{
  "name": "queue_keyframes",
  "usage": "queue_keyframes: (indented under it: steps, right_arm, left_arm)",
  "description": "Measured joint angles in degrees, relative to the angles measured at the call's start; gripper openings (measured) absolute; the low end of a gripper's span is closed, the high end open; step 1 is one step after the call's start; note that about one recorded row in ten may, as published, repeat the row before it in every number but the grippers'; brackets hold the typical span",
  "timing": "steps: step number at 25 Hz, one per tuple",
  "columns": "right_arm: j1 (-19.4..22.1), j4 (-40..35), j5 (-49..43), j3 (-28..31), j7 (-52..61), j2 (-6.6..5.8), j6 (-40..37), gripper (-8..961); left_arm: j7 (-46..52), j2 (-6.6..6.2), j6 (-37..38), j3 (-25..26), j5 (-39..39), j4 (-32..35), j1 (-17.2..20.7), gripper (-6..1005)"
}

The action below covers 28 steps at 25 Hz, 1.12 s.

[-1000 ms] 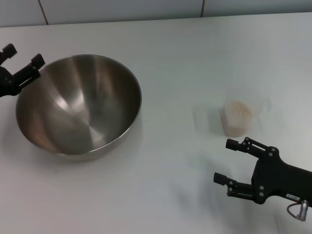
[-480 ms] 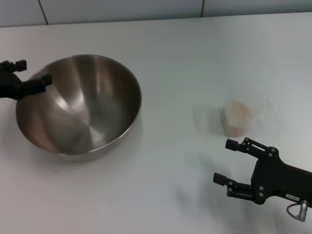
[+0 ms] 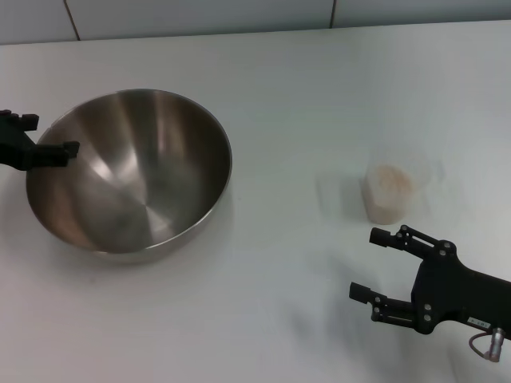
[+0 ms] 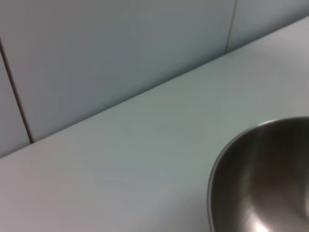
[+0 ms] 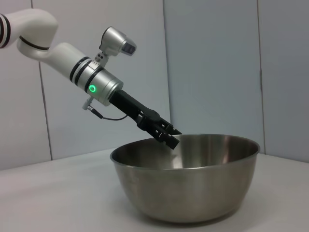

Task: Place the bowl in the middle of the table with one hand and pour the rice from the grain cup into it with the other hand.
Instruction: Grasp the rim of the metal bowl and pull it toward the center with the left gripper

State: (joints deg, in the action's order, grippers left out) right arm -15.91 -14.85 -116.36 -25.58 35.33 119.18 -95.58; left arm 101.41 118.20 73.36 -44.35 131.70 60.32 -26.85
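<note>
Steel bowl (image 3: 130,171) is sitting on the left side of the white table (image 3: 303,88), empty. The left gripper (image 3: 48,136) is reaching over its left rim, fingers apart astride the edge. The cup (image 3: 390,191) holding rice (image 3: 391,179) is standing to the right. The right gripper (image 3: 374,267) is hovering near it, fingers apart.

The left hand (image 3: 49,137) is lowered and turned compared with a second ago: then it was raised beside the far left rim of the bowl (image 3: 132,171) with its fingers angled upward, and now it is brought level at the rim, fingers apart, one finger (image 3: 57,149) reaching over the rim's edge. In the right wrist view its fingertips are seen just above the rim.
</note>
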Motion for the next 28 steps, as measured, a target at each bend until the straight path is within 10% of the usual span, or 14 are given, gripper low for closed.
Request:
queue_keyframes:
  steps: [24, 28]
  right_arm:
    - [0.11, 0.00, 0.08, 0.01, 0.00, -0.01, -0.03, 831]
    - [0.30, 0.00, 0.08, 0.07, 0.00, -0.09, -0.14, 831]
  left_arm:
    - [3.17, 0.32, 1.20, -1.16, 6.03, -0.36, -2.42, 750]
    - [4.32, 0.26, 1.24, -1.24, 6.09, -0.11, -2.58, 583]
